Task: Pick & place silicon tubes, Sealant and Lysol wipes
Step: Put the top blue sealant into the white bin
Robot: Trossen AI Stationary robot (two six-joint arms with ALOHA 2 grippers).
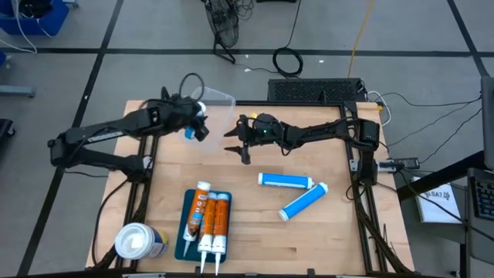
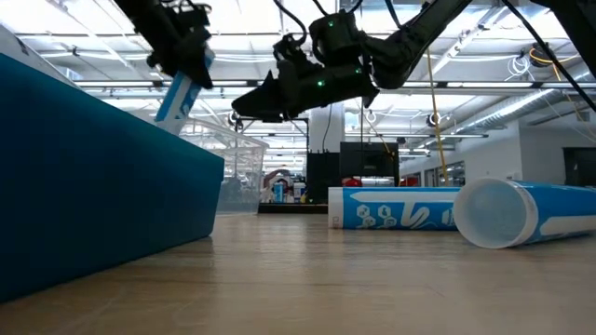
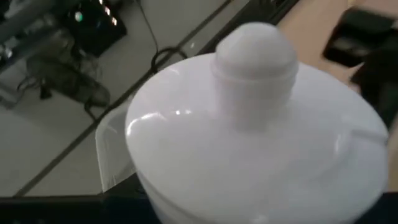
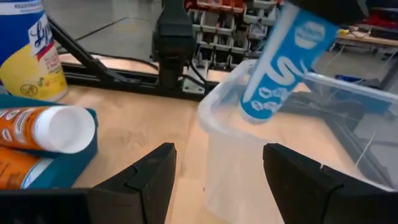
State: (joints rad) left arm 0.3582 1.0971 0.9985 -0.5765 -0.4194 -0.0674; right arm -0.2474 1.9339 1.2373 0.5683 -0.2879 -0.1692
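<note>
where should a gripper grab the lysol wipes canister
Around its label-wrapped wall just below the white lid, coming in level from the side. The Lysol wipes stand upright at the table's near left corner; the wide round body suits fully opened fingers, while the domed lid offers no flat hold.

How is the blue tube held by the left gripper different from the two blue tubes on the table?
The held blue tube hangs tilted in the air over the clear bin, clamped by the left gripper; the two blue tubes lie flat on the wooden table. The held one is gripped; the lying ones are touched by no gripper, and the open right gripper hovers apart from them. All three share a blue-and-white label.
</note>
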